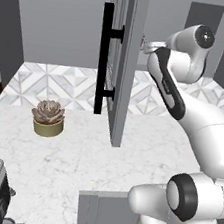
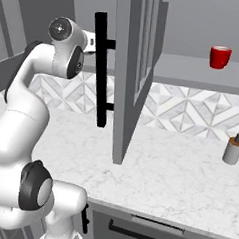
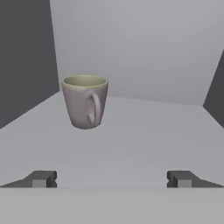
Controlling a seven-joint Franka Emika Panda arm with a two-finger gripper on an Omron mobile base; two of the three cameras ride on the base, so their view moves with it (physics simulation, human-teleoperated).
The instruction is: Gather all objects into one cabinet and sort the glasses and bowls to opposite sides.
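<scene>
Hand view: the gripper [image 3: 112,178] stands with its jaws spread wide and nothing between them, low over the plain grey cabinet shelf [image 3: 140,140]. The small grey-olive tapered cup [image 3: 85,101] stands upright ahead of the gripper and off toward its left fingertip, well apart, its handle facing the camera. In the right base view, the bright red cup [image 2: 220,57] sits on the shelf beyond the tall grey open door [image 2: 128,77].

Even, diffuse rendered light; no visible shadow beneath the cabinet door [image 1: 125,60] on the counter [image 1: 78,149]; no glare; mild low-resolution softness throughout.
</scene>
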